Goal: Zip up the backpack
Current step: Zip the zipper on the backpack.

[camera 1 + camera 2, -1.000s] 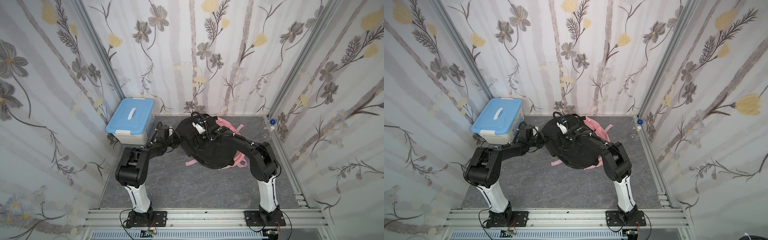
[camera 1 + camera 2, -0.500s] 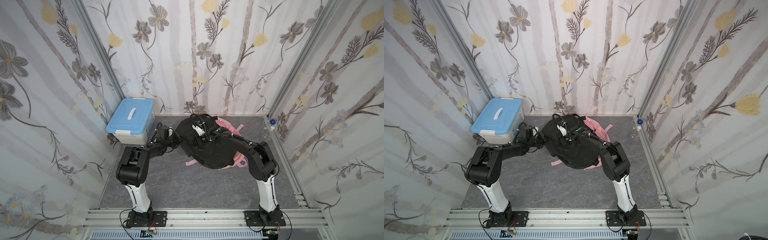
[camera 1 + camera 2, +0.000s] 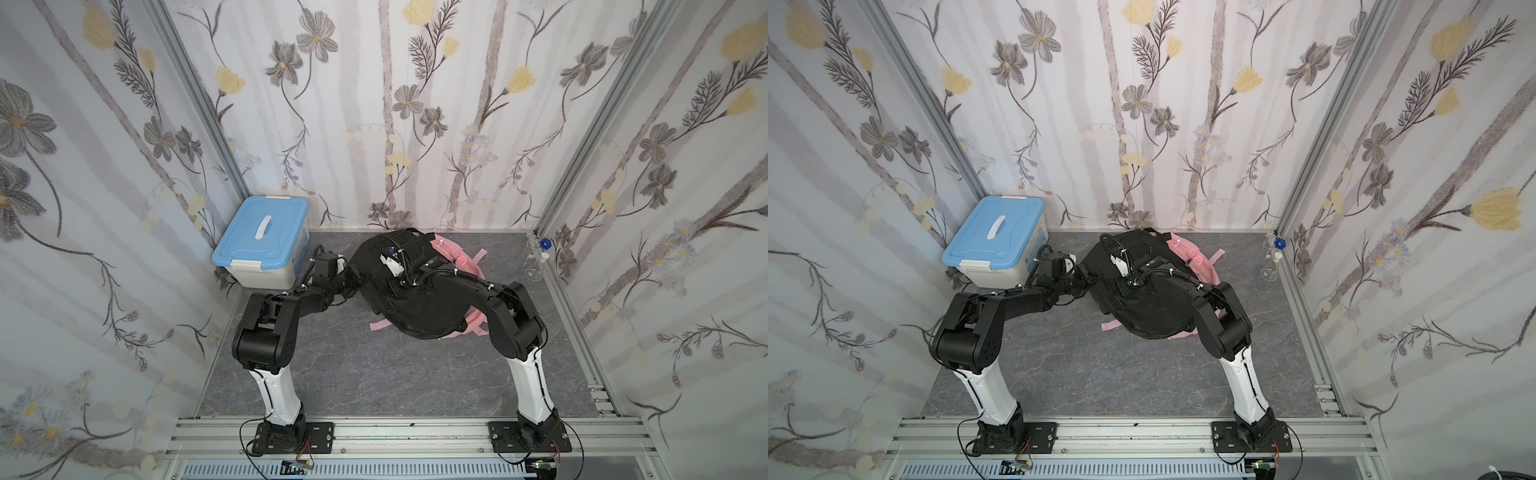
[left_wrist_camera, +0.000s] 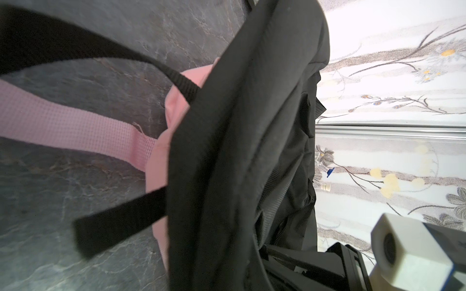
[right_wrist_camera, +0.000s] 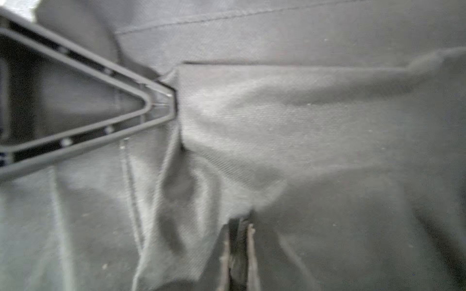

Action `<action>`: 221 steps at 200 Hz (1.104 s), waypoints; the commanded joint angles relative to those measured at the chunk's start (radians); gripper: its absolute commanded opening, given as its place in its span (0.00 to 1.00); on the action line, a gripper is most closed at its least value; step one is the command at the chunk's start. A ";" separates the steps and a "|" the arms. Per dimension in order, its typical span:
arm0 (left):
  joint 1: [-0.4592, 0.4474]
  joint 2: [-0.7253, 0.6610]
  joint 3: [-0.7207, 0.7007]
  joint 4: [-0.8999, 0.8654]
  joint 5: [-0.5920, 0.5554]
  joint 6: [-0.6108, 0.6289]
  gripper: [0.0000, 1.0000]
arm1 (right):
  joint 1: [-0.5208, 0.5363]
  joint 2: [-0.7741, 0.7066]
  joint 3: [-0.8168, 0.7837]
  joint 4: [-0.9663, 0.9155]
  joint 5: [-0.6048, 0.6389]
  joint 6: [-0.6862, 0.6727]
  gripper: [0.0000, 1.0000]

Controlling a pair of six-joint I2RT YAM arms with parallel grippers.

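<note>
Pinched shut at the right gripper (image 5: 172,100), tip buried in a fold of the black backpack (image 3: 428,316) directly beneath; cannot tell whether anything but cloth is caught. Closed too at the left gripper (image 3: 351,277), pressed to the backpack's left edge. Looks early: no zipped stretch seen, nearly all closing left.

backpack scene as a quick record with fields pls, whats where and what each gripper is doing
backpack: black with pink straps, lying on the grey table, toward the back
left gripper: shut, at the backpack's side nearest the box; any grip on it is hidden
right gripper: shut, down on the backpack's black fabric; what it pinches cannot be told
box: blue-lidded, closed, back left corner, apart from the backpack
flask: clear glass, back right corner
</note>
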 commanded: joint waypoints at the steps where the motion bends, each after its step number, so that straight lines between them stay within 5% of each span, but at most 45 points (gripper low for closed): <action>1: -0.004 -0.013 -0.003 0.007 0.041 -0.003 0.00 | -0.011 0.012 0.003 -0.028 0.020 0.001 0.00; 95: -0.004 0.002 -0.001 0.002 0.038 0.003 0.00 | -0.089 -0.112 -0.077 0.052 0.008 0.060 0.00; 221: -0.002 0.011 -0.001 0.007 0.046 0.000 0.00 | -0.190 -0.123 -0.088 0.125 0.137 0.063 0.00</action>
